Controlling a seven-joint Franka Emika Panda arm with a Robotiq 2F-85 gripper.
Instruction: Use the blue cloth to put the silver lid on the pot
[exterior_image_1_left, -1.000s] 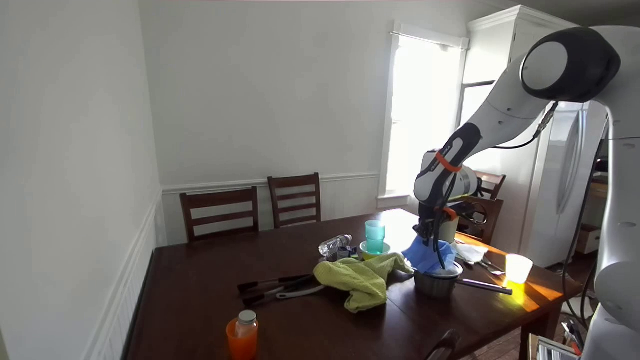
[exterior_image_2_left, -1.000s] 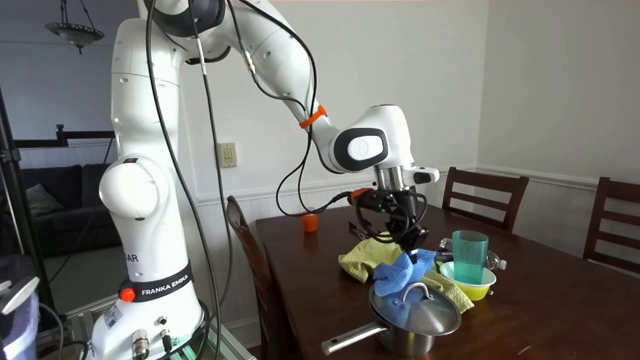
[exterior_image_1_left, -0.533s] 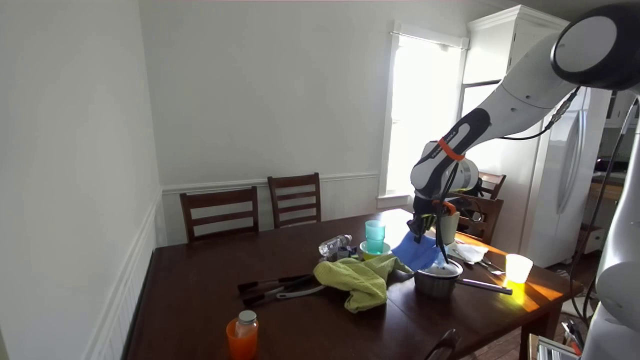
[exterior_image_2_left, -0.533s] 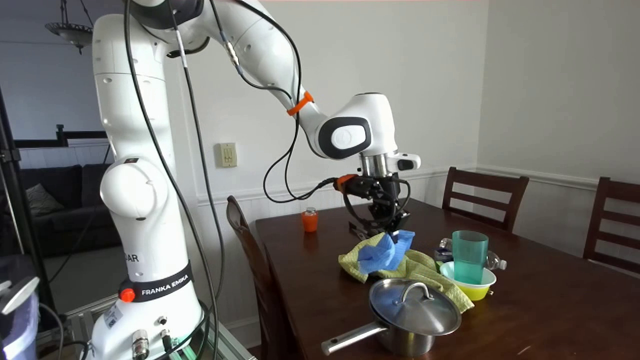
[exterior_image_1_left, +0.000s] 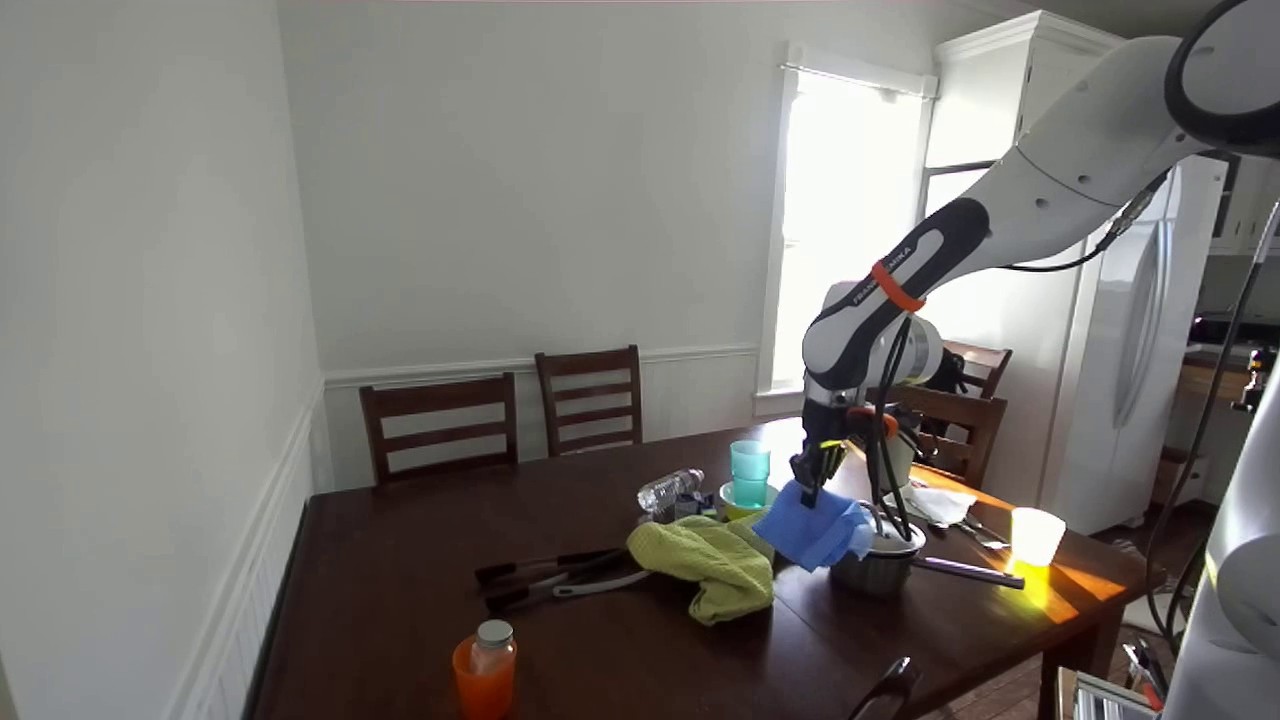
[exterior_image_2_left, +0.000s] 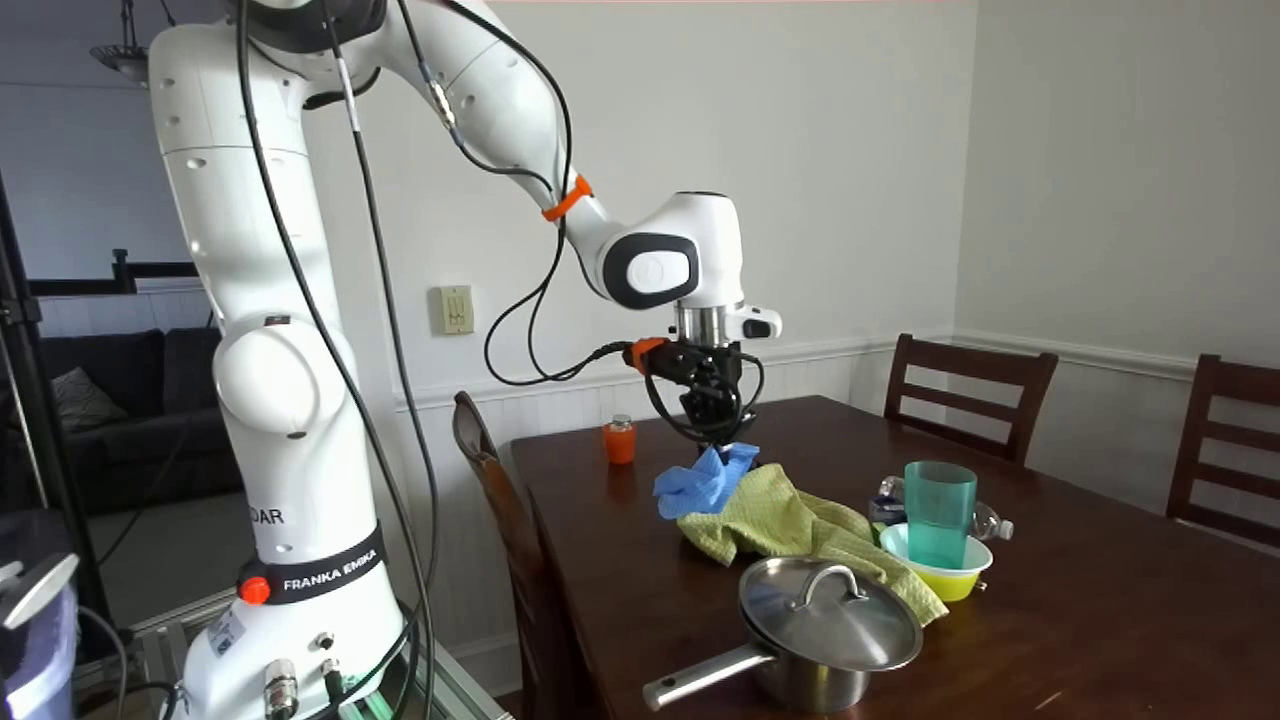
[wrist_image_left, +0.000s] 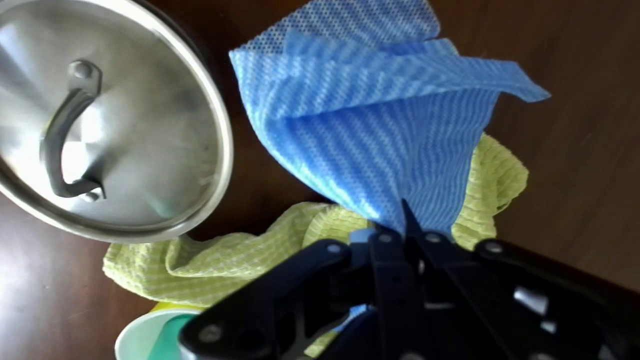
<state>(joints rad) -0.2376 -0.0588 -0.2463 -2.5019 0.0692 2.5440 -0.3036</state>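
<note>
My gripper (wrist_image_left: 404, 227) is shut on the blue cloth (wrist_image_left: 370, 125). The cloth hangs bunched from the fingertips, above the green towel, and also shows in both exterior views (exterior_image_1_left: 808, 530) (exterior_image_2_left: 704, 484). The silver lid (exterior_image_2_left: 830, 620) lies on top of the pot (exterior_image_2_left: 812, 688), handle up. Whether it sits fully flush I cannot tell. In the wrist view the lid (wrist_image_left: 155, 130) is at the left, apart from the cloth and the gripper. In an exterior view the cloth and cables partly cover the pot (exterior_image_1_left: 868, 574).
The crumpled green towel (exterior_image_2_left: 770, 520) lies beside the pot. A bowl (exterior_image_2_left: 945, 582) holding a teal cup (exterior_image_2_left: 940, 510) and a plastic bottle (exterior_image_1_left: 668, 491) are near it. Dark-handled utensils (exterior_image_1_left: 550, 580), an orange cup (exterior_image_1_left: 485, 685) and a pale cup (exterior_image_1_left: 1037, 537) stand or lie on the table.
My gripper has moved away from the pot and over the green towel, carrying the blue cloth. The cloth overlapped the lid earlier and is now clear of it. The lid and pot have not moved.
</note>
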